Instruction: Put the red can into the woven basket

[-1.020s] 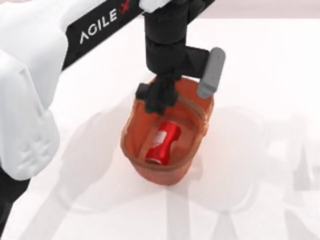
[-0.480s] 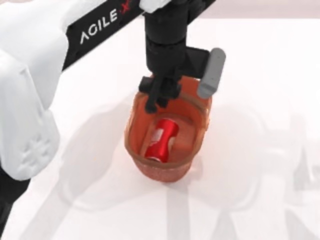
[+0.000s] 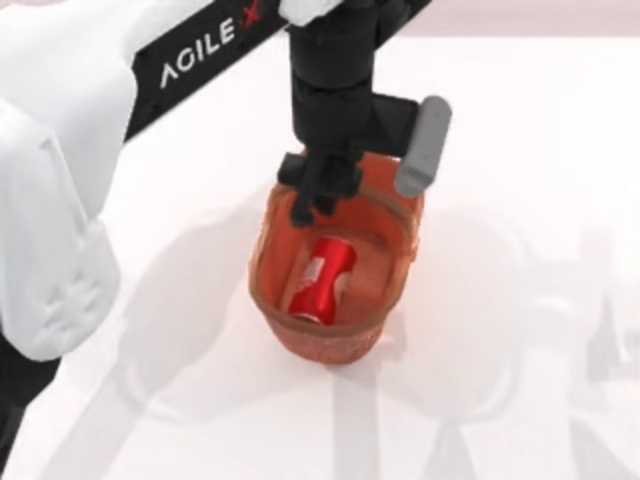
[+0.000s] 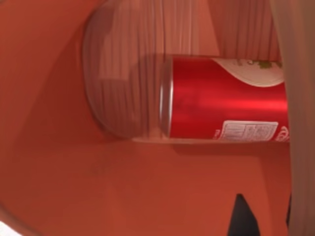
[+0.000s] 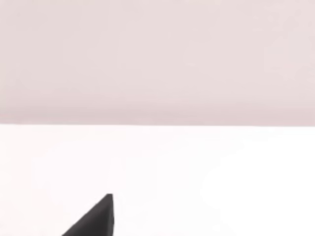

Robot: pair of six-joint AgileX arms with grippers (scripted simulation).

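Note:
The woven basket (image 3: pixel 262 262), orange-red with a brown rim, stands at the table's middle. The red can (image 3: pixel 322 280) lies on its side on the basket's floor, and the left wrist view shows it close up (image 4: pixel 226 98). My left gripper (image 3: pixel 312 200) reaches down at the basket's far rim, its dark fingers close together on the wall there. The same view shows the handle (image 4: pixel 300 98) as a pale brown strip beside the fingertips (image 4: pixel 241 219). My right arm is out of the top view. Its wrist view shows one dark fingertip (image 5: pixel 101 219) over bare table, with nothing held.
My left arm's white and black links (image 3: pixel 200 50) cross the top view's upper left above the table. A grey wrist part (image 3: pixel 422 145) overhangs the basket's far right rim. White table surface (image 3: pixel 520 300) surrounds the basket.
My left gripper's fingers have drawn together at the basket's far rim. The basket has shifted slightly and looks a little smaller, and the can has settled deeper on its floor.

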